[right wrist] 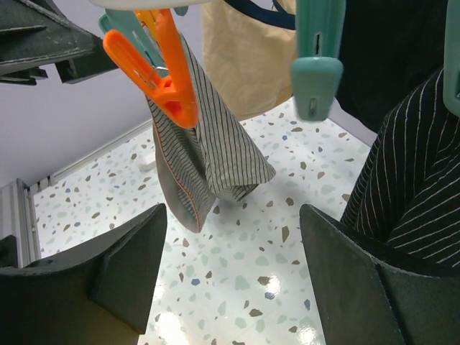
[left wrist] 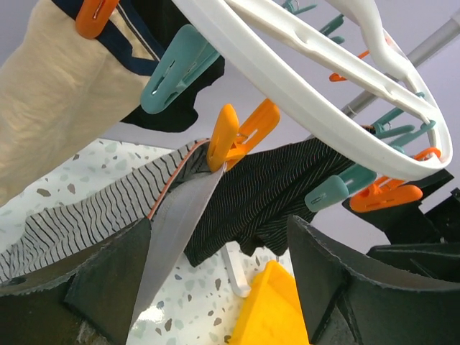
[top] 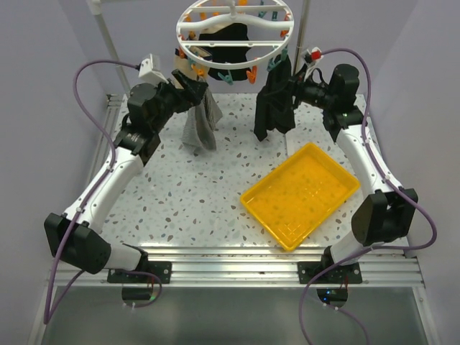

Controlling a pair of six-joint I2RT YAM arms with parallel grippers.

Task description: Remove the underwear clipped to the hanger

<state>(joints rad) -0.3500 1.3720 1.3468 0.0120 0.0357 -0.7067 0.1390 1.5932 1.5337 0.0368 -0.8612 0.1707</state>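
Speckled white worktop [top: 208, 194], evenly lit, with pale lilac walls [top: 43, 57] closing in beyond its left, far and right edges. Aluminium rails [top: 237, 260] run along the near edge. One upright pole [top: 108, 39] rises at the far-left corner, another pole [top: 305, 21] far right.

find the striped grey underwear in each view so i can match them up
top external: striped underwear upper left of centre, hanging.
left wrist: striped underwear lower left, rising to the middle.
right wrist: striped underwear centre, hanging down from the top.
shared landmark: the speckled table beneath it.
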